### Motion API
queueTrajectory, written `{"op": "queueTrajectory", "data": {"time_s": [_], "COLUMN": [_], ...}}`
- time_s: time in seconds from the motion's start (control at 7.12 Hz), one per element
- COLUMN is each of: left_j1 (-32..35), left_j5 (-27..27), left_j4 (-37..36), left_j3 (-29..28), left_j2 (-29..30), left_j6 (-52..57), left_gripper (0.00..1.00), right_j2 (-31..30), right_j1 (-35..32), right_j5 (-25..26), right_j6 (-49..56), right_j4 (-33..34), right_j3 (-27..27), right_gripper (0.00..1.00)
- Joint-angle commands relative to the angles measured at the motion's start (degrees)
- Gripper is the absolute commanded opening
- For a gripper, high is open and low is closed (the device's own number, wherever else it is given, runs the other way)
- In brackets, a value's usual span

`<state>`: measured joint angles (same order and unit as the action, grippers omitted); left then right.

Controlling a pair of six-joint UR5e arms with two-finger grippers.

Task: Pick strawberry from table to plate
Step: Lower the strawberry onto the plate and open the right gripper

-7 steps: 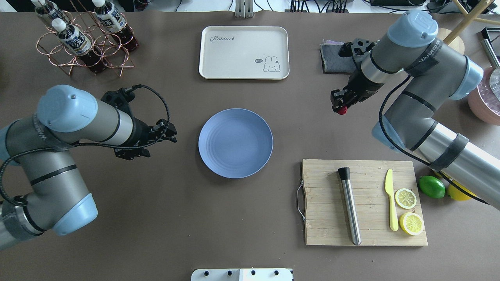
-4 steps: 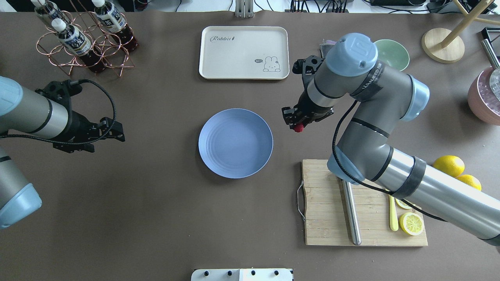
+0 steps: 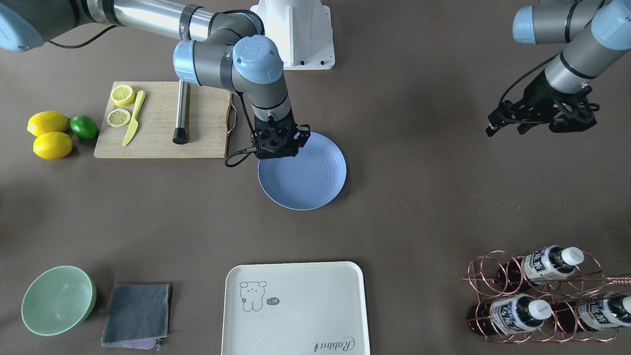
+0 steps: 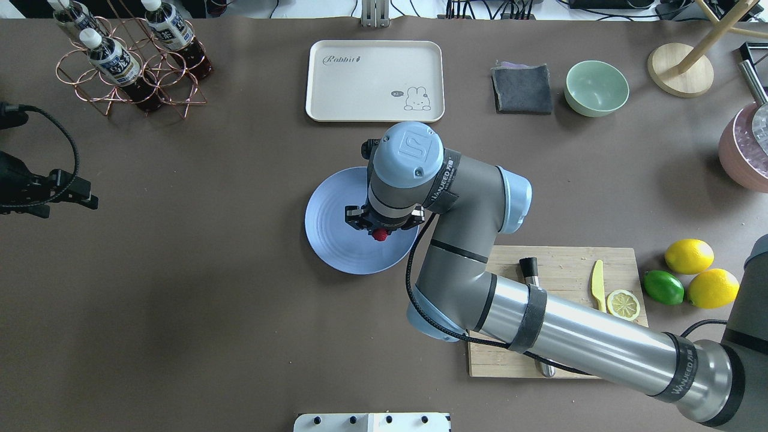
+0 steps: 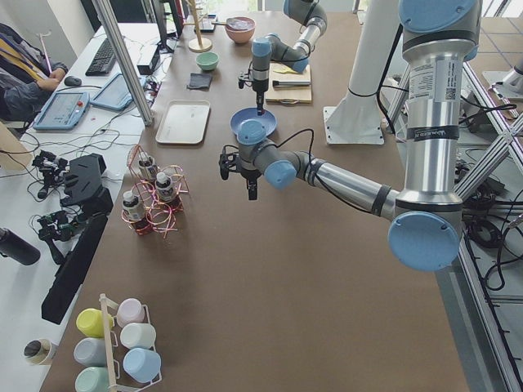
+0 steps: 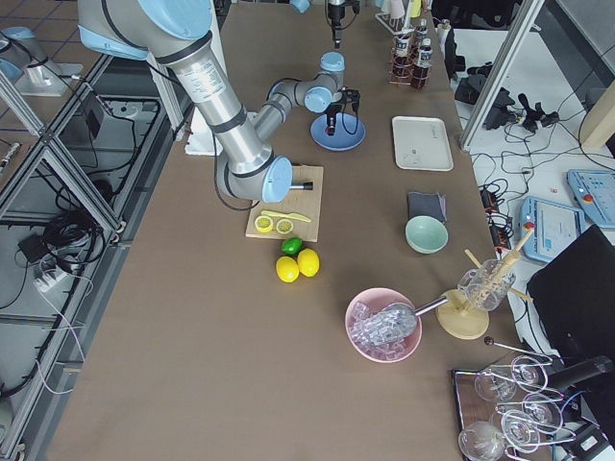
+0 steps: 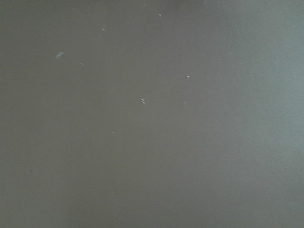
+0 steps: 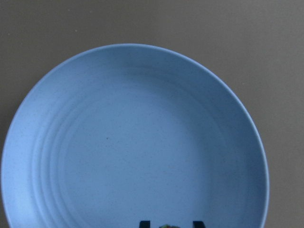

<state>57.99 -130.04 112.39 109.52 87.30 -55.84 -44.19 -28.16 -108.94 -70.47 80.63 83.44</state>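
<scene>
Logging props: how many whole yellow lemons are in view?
2. The first lemon and the second lemon sit beside the lime, off the cutting board. None seems hidden.

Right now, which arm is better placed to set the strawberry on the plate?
The right arm: the right gripper holds the strawberry over the plate, while the left gripper hangs empty, far to the side.
</scene>
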Motion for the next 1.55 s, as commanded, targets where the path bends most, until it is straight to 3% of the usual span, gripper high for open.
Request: {"op": "queueTrajectory", "data": {"time_s": [0.0,0.28,0.42,0.56,0.84,0.98,1.12,1.4], "left_j1": [2.0,2.0,2.0,2.0,2.0,2.6,4.4,6.7], "left_j5": [-1.5,-1.5,-1.4,-1.4,-1.5,-1.5,-2.3,-3.4], "left_j4": [0.1,0.1,0.1,0.1,0.0,0.0,-0.2,-0.2], "left_j3": [0.0,-0.2,-0.2,-0.1,0.3,0.9,2.1,3.3], "left_j2": [-1.5,-1.4,-1.4,-1.4,-1.3,-1.4,-1.8,-5.9], "left_j6": [1.4,1.4,1.4,1.4,1.0,1.0,1.0,8.2], "left_gripper": [0.96,0.96,0.96,0.96,0.96,0.96,0.96,0.96], "right_j2": [1.8,2.7,2.6,2.7,3.9,3.3,2.2,-11.3], "right_j1": [0.7,0.6,0.2,0.3,-0.9,-2.2,-4.9,-13.1], "right_j5": [0.8,1.9,2.2,3.2,2.9,1.5,0.6,-4.8], "right_j6": [-4.9,-4.9,-4.9,-5.1,-5.2,-4.9,-2.7,14.8], "right_j4": [-7.0,-7.1,-7.0,-6.9,-6.5,-4.4,3.7,13.6], "right_j3": [-5.9,-7.0,-7.1,-7.3,-6.4,-3.0,3.0,21.1], "right_gripper": [0.0,0.0,0.68,0.97,1.0,1.0,1.0,1.0]}}
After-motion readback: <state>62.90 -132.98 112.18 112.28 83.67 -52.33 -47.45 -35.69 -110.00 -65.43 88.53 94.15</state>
